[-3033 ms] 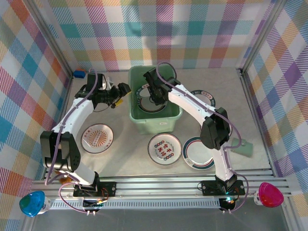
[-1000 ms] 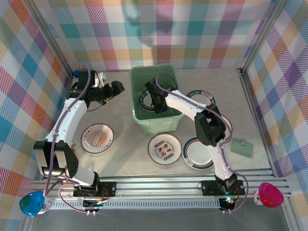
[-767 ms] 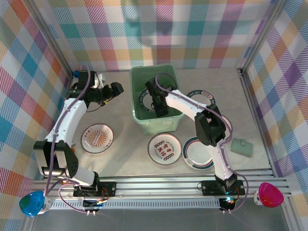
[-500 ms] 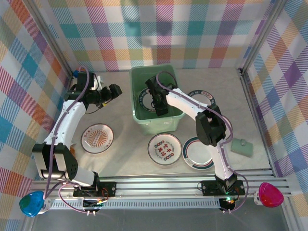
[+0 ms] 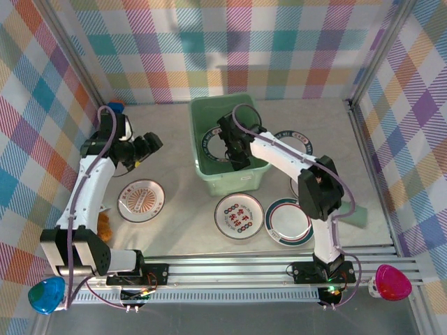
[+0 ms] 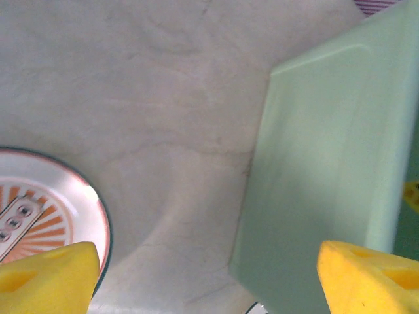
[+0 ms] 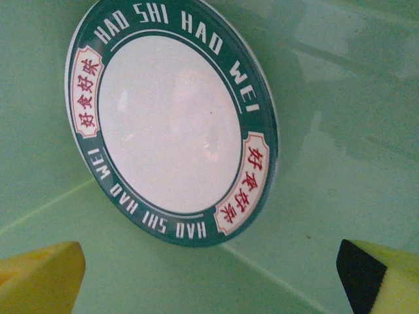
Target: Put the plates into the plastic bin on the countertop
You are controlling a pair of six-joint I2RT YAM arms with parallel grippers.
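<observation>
**A:** Starting on the left: the left gripper (image 5: 149, 144) is backing away from the plastic bin (image 5: 227, 183). Its jaws are spread and carrying nothing, and it is hanging over the countertop (image 5: 174, 230) just far of the orange sunburst plate (image 5: 141, 200).

**B:** And in the middle, the right gripper (image 5: 237, 149) is letting go! Its jaws are now standing wide apart inside the bin, right above the lettered green-rimmed plate (image 7: 173, 124).

**A:** So that one's delivered. Is it lying flat?

**B:** Hard to say; it may be leaning on a wall. It's the one plate I'm seeing in there.

**A:** Others are waiting on the countertop: the sunburst plate, the patterned-centre plate (image 5: 239, 216), the green-ringed plate (image 5: 288, 222), and a far plate (image 5: 299, 142) right of the bin.
</observation>
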